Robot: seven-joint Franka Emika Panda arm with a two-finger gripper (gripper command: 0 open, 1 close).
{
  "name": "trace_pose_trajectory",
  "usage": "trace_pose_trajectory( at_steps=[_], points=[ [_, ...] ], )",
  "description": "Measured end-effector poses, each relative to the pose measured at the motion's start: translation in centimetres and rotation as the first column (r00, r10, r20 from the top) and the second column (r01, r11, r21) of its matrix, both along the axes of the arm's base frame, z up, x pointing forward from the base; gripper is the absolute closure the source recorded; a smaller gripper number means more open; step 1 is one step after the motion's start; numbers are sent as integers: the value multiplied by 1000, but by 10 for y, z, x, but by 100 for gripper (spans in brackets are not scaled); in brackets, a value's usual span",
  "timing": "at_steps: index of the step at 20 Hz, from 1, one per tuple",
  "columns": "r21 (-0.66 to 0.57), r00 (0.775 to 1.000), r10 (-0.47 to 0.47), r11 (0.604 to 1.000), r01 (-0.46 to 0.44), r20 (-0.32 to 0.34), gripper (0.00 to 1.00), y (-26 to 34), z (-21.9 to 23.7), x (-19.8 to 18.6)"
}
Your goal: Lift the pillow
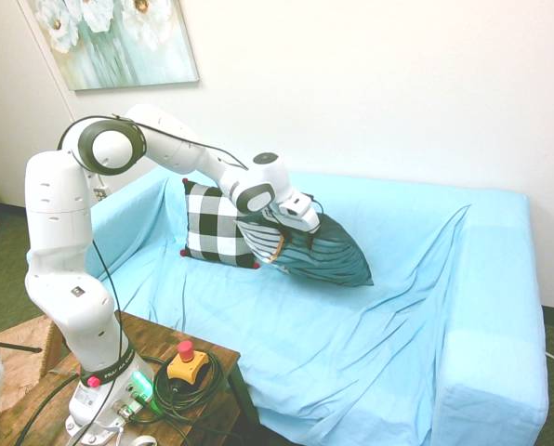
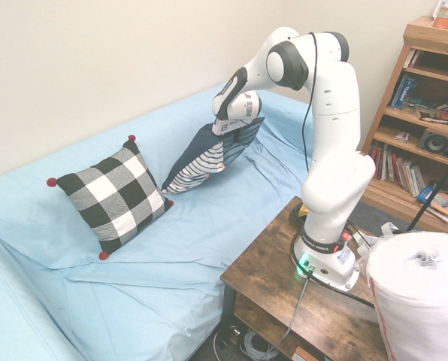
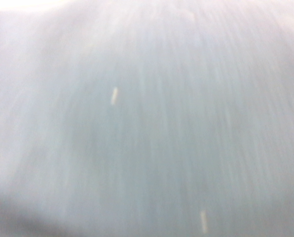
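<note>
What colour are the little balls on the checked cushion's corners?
Red, best seen in the second exterior view.

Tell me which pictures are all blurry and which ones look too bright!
Wrist view: very blurry, just a smeary grey-blue patch with a bright white corner; first exterior view: the wall looks washed out, nearly white, but the checked cushion is clear; second exterior view: colours a bit pale, yet the striped pillow shows its stripes.

The 1 white arm (image 1: 179, 147) arches up and over, its wrist (image 1: 270, 182) bent, end effector (image 1: 300, 226) raised.
</note>
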State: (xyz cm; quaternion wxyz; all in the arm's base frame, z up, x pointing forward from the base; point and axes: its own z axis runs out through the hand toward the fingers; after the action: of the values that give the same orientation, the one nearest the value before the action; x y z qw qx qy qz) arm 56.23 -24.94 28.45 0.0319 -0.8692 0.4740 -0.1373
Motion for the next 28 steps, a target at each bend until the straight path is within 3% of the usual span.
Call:
trace_pose_trajectory(
  at_steps=[8, 16, 28],
  points=[
    [-39, 994, 51, 998, -48, 96, 0, -11, 58, 102],
    [-63, 984, 91, 995, -83, 151, 0, -8, 73, 180],
    [-90, 979, 118, 991, -104, 169, 0, 9, 83, 235]
  ],
)
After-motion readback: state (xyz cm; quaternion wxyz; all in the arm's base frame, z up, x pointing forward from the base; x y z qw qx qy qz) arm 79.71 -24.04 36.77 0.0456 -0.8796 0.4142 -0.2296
